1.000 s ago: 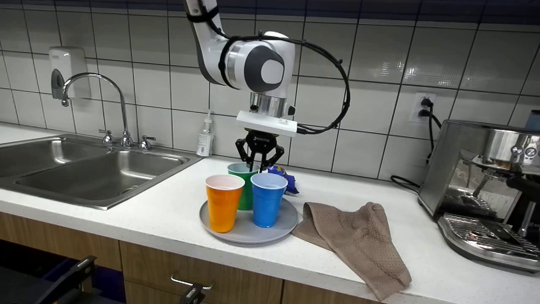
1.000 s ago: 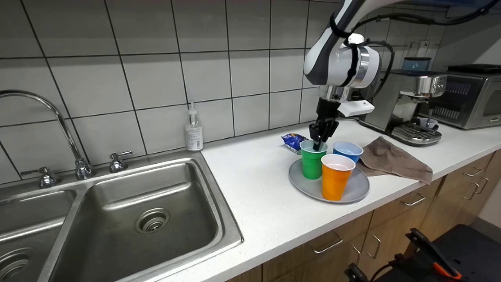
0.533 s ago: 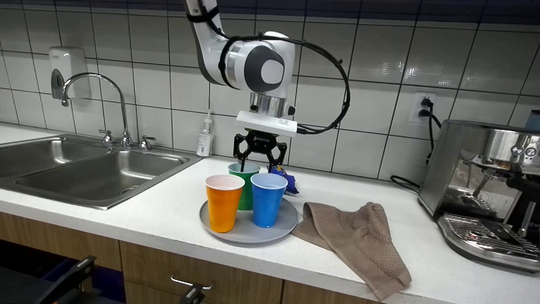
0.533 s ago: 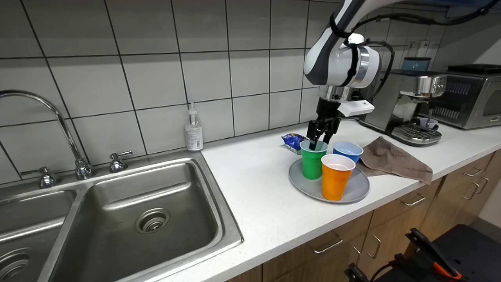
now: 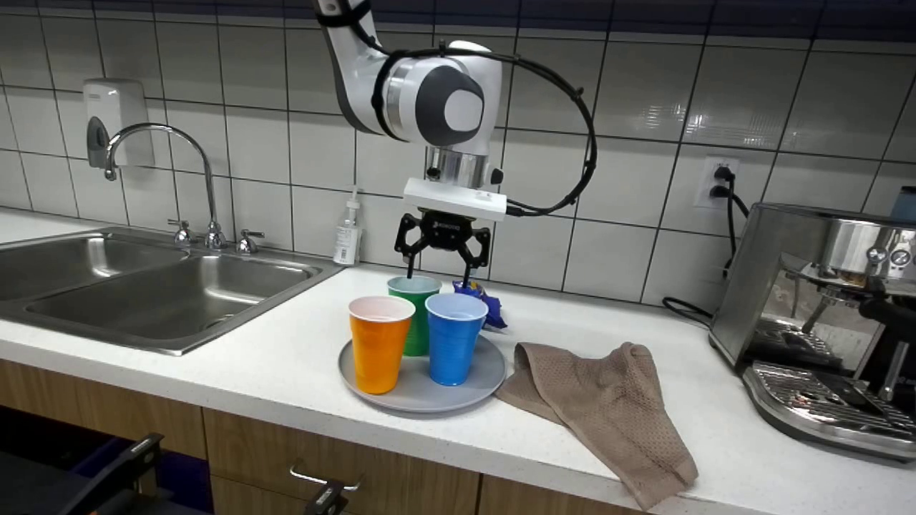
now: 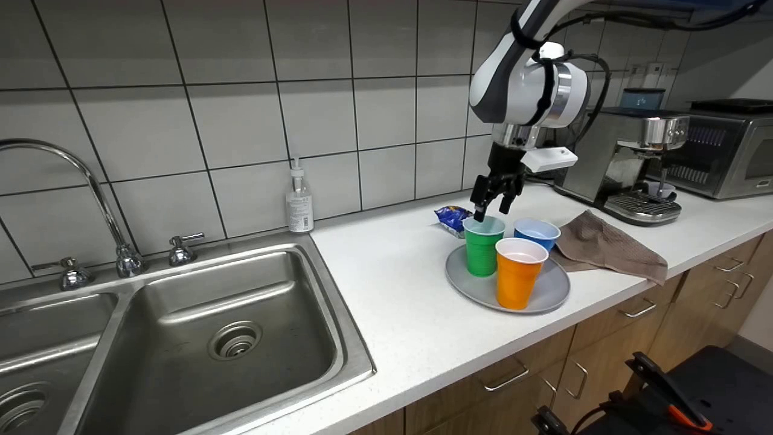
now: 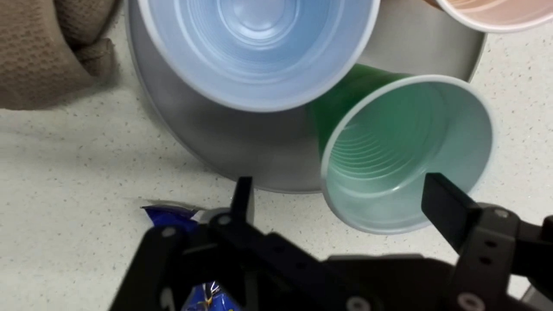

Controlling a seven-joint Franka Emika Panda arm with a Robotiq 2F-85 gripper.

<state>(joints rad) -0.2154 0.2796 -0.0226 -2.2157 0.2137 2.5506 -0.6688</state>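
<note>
Your gripper (image 7: 339,183) stands wide, its two fingers (image 7: 449,211) well apart. Clock positions are read in the wrist view from the midpoint of the fingertips. The green plastic cup (image 7: 402,147), nearest the tool, lies at 2 o'clock; the finger at 3 o'clock overlaps its mouth in this view. You cannot tell whether that finger touches the rim. In both exterior views the cup stands upright on the gray plate (image 5: 429,403), below the gripper. The blue plastic cup (image 7: 259,54) lies at 11 o'clock, the orange plastic cup (image 7: 497,12) at 1 o'clock, and the blue packet (image 7: 170,217) at 8 o'clock, partly hidden by the gripper.
</note>
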